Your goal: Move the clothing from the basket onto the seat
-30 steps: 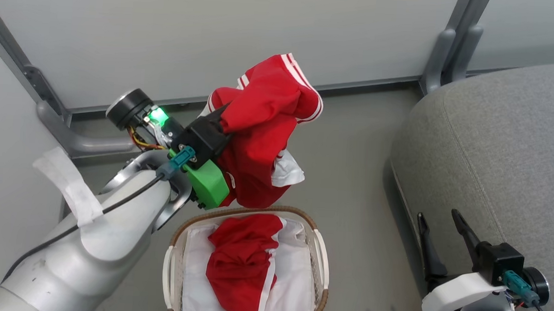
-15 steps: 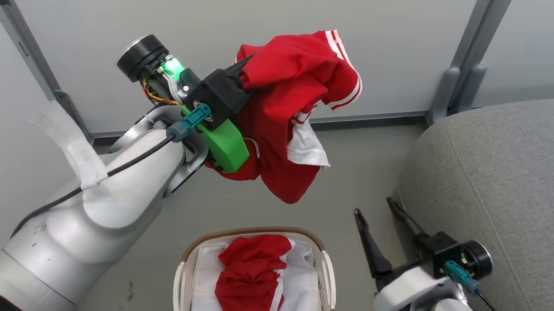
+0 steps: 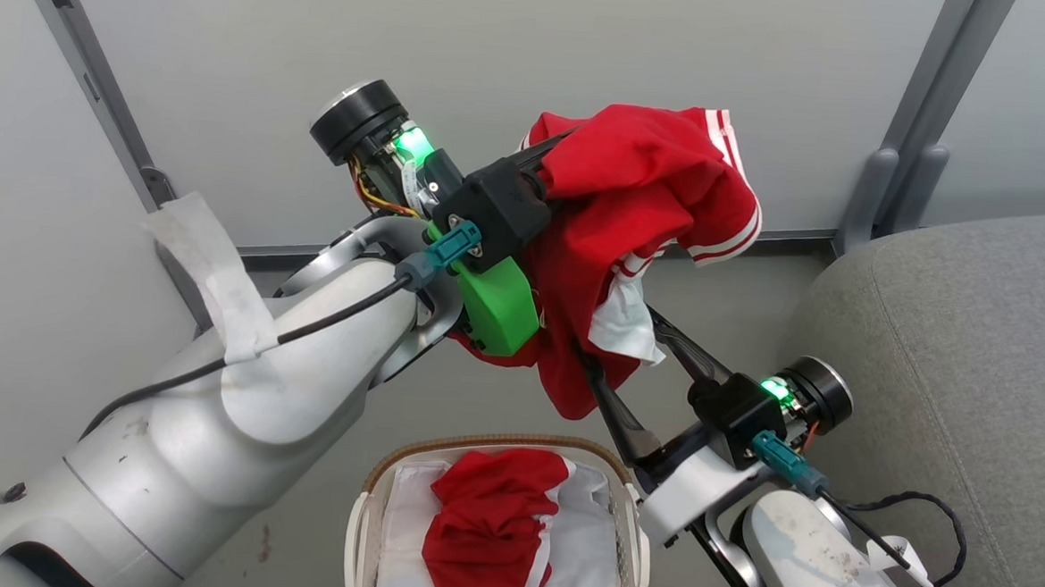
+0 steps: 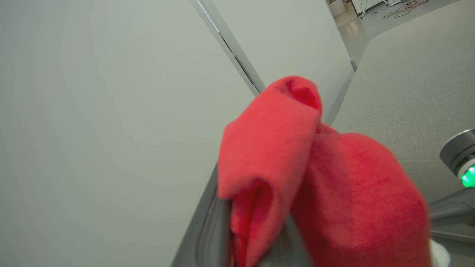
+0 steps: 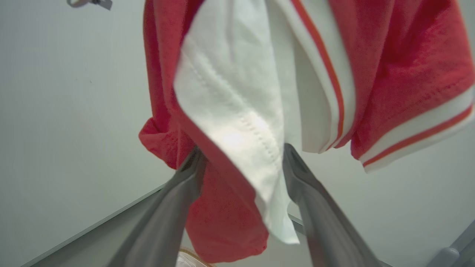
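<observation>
My left gripper (image 3: 575,149) is shut on a red garment with white stripes (image 3: 644,184) and holds it in the air above the basket (image 3: 497,442). Its fingertips are buried in the cloth. In the left wrist view the red cloth (image 4: 326,185) covers the fingers. My right gripper (image 3: 619,334) is open, and its two fingers straddle the hanging lower part of that garment. In the right wrist view the right gripper (image 5: 243,150) has the white lining (image 5: 230,111) between its fingers. A second red garment (image 3: 492,529) lies in the basket. The grey seat (image 3: 975,353) is at the right.
Pale wall panels with grey posts (image 3: 905,170) stand behind. Bare grey floor (image 3: 737,287) lies between the basket and the seat. A black cable (image 3: 914,511) loops by my right forearm at the seat's edge.
The head camera has shifted. My left arm carried the garment up and to the right. My right gripper rose from beside the seat, and its open fingers now straddle the hanging cloth.
</observation>
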Available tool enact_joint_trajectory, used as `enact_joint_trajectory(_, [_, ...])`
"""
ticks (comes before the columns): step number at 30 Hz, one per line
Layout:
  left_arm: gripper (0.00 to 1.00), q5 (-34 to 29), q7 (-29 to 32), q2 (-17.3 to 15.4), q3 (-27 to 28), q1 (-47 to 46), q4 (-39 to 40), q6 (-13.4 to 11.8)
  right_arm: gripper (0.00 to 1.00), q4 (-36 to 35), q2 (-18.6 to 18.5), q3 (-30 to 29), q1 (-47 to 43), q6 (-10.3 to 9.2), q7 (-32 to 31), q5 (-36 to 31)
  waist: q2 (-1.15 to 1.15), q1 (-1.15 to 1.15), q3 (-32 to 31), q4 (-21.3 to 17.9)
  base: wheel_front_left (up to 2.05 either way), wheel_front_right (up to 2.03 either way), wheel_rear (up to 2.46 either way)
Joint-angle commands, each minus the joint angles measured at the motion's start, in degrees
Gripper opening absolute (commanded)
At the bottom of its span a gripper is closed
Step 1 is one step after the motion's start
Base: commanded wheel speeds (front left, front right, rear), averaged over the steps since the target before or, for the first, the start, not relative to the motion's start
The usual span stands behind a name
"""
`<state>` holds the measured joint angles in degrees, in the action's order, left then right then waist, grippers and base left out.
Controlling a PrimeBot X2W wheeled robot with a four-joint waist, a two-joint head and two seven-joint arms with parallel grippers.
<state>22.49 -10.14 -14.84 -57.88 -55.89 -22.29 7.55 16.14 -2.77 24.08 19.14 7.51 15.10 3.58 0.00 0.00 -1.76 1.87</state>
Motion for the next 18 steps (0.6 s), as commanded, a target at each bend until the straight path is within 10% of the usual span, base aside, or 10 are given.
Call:
enact_joint_trajectory(1, [0.00,0.63,-0.05,0.35,-0.33,-0.95,0.51,-0.13,1.00,0.43,-0.21,0.47,0.96,-0.04,0.10,-0.39,0.00,0.00,-0.11,0.39,0.00,0.00,0.00])
enact_joint_trajectory(12, [0.00,2.92,-0.11,0.66,-0.80,1.25,1.30,-0.27,1.00,1.10,-0.20,2.42,5.85,-0.04,0.10,0.66,0.00,0.00,-0.01,1.08,0.00,0.00,0.00])
enact_joint_trajectory(14, [0.00,3.49,-0.39,0.57,-0.62,1.62,0.97,-0.45,0.35,2.37,-0.22,3.11,6.56,-0.04,0.09,0.96,0.00,0.00,0.01,1.13,0.00,0.00,0.00])
enact_joint_trajectory(16, [0.00,4.22,-0.65,0.48,-0.30,2.11,0.68,-0.52,0.00,3.31,-0.21,3.48,7.18,-0.04,0.09,1.30,0.00,0.00,0.10,1.16,0.00,0.00,0.00])
enact_joint_trajectory(18, [0.00,4.66,-1.04,0.35,-0.11,2.79,0.35,-0.67,0.00,3.62,-0.21,3.48,7.46,-0.04,0.09,1.70,0.00,0.00,0.19,1.13,0.00,0.00,0.00])
